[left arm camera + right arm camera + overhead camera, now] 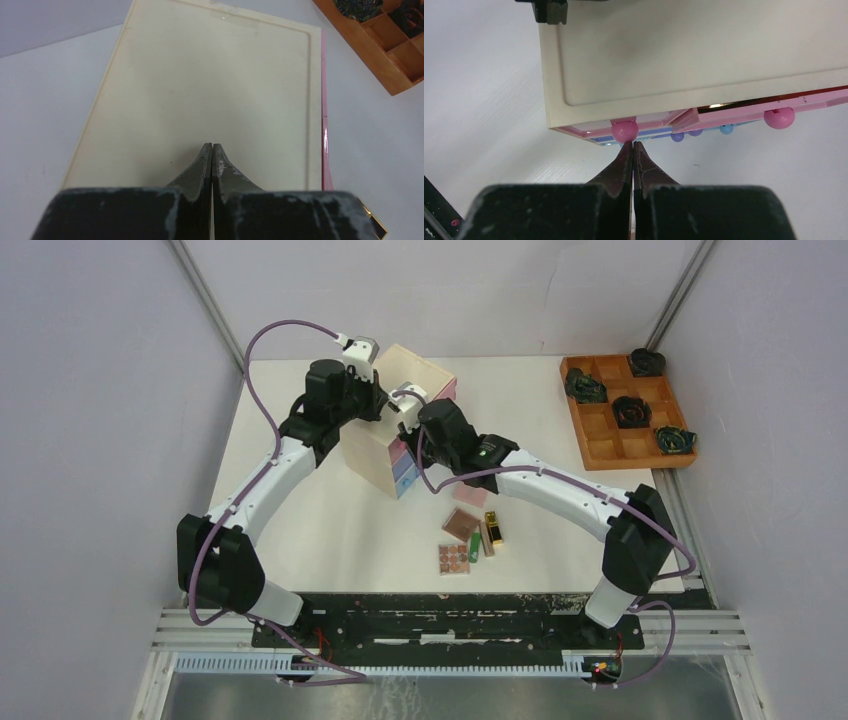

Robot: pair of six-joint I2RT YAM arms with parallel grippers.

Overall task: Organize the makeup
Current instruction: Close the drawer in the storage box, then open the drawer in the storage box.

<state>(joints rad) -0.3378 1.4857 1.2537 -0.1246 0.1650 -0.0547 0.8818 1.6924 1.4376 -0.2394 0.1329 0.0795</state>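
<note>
Two grippers, both clenched tight, nothing btwn the jaws. L gripper over the flat top of the pale chest, tips pressed tog.; cannot tell if touching the lid. R gripper at the chest front, tips right at a pink knob on the top row, touching or just shy of it, cannot tell which. Second pink knob at 3 o'clock of that one, on a pink drawer sticking out a bit; small blue and purple knobs just below.

Top view: chest at approx 11 o'clock on the white table, both arms meeting over it. Loose makeup on the table at 5 o'clock of the chest, all close tog.: pan palette at 7 o'clock of the cluster, plain brown palette mid, pink piece at 12, gold tube at 3, green tube btwn palettes and gold tube.

Wooden grid tray at 2 o'clock corner, well apart from the makeup, w/ four dark coils in separate cells.
</note>
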